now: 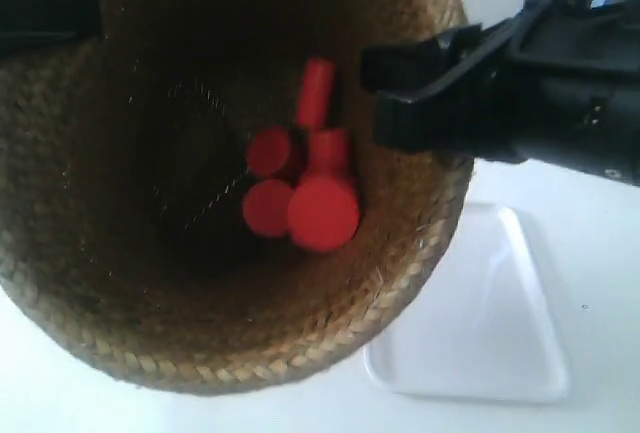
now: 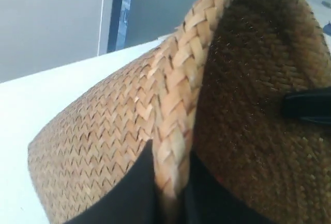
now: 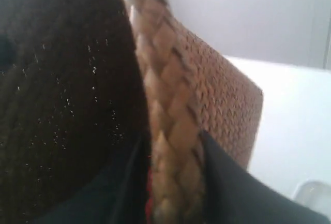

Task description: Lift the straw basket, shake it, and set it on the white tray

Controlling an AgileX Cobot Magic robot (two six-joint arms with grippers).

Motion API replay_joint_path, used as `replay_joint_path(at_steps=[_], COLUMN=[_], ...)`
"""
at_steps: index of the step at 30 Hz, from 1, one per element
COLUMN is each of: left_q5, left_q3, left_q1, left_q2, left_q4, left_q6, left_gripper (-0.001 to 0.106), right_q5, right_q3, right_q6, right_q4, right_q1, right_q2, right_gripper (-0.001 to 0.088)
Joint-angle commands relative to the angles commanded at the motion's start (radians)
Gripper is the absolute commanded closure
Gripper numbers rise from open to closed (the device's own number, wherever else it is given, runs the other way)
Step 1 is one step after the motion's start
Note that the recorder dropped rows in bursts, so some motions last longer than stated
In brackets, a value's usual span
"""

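The straw basket (image 1: 120, 303) fills most of the exterior view, held up off the table, its dark inside facing the camera. Several red cylinders (image 1: 305, 193) lie in its bottom. My left gripper (image 2: 173, 182) is shut on the braided rim (image 2: 181, 105), one finger outside the wall and one inside. My right gripper (image 3: 173, 182) is shut on the opposite rim (image 3: 165, 110) the same way; it is the arm at the exterior view's right (image 1: 430, 93). The white tray (image 1: 490, 323) lies on the table below, partly hidden by the basket.
The white table (image 1: 600, 253) spreads around the tray. A grey wall and a dark panel (image 2: 121, 12) stand behind the table in the left wrist view. The tray's corner (image 3: 315, 195) shows near the right gripper.
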Motion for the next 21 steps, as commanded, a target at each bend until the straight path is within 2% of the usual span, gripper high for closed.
replay_joint_path(at_steps=[3,6,7,9,11,13,15,18,19,21], left_q5=[-0.059,-0.181,-0.215,-0.158,-0.045,0.019,-0.017,-0.197,-0.205,-0.125], left_q3=[0.010,0.103,0.125,0.112,0.052,0.006,0.029,0.151,0.171,0.148], left_q1=[0.000,0.000,0.000,0.001,0.001,0.001,0.001,0.001,0.001,0.001], left_q2=[-0.042,0.000,0.021,0.028,-0.006,-0.049,-0.062,-0.017,-0.003,-0.014], left_q4=[0.007,0.000,0.006,-0.019,-0.033,-0.020,0.023,0.004,-0.008,-0.020], left_q6=[-0.002,0.028,0.034,-0.016,0.005,0.026,0.035,0.035,0.018,-0.003], left_gripper=[0.105,0.105,0.105,0.105,0.105,0.105,0.105,0.105,0.105,0.105], right_q5=[-0.031,-0.155,-0.152,-0.088,-0.027,-0.043,-0.114,-0.162,-0.135,-0.057], right_q3=[0.025,0.115,0.120,0.088,0.034,0.012,0.045,0.137,0.143,0.110], right_q6=[0.000,0.000,0.008,0.065,0.069,0.069,0.053,0.053,0.058,0.102], right_q4=[-0.053,-0.080,-0.077,-0.042,-0.023,-0.026,-0.072,-0.097,-0.095,-0.062], right_q1=[0.009,-0.003,-0.014,-0.019,-0.003,0.024,0.029,0.006,-0.003,-0.005], right_q2=[-0.047,0.059,0.100,0.109,0.052,-0.031,-0.066,0.039,0.073,0.065], right_gripper=[0.0868,0.0868,0.0868,0.0868,0.0868,0.0868,0.0868,0.0868,0.0868,0.0868])
